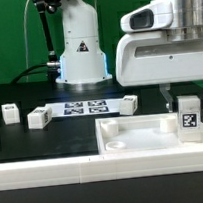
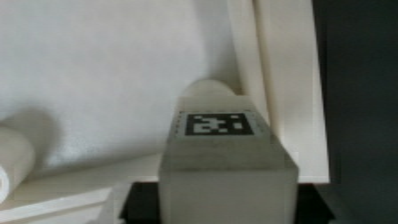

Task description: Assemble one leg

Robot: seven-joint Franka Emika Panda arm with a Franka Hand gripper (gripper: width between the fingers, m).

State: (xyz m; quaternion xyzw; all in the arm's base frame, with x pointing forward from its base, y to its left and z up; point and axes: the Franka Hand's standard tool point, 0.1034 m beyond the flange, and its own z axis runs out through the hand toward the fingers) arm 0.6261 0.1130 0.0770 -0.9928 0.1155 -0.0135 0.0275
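My gripper is shut on a leg, a white chunky post with a black-and-white tag facing the camera. It holds the leg upright over the right end of the large flat white panel. I cannot tell whether the leg touches the panel. In the wrist view the leg fills the middle, tag on its top, between my black fingers. The panel lies beneath it, its edge just beside the leg. A round corner socket shows at the frame's border.
Four more legs lie on the black table behind the panel. The marker board lies between them. The robot base stands at the back. A green backdrop closes off the rear.
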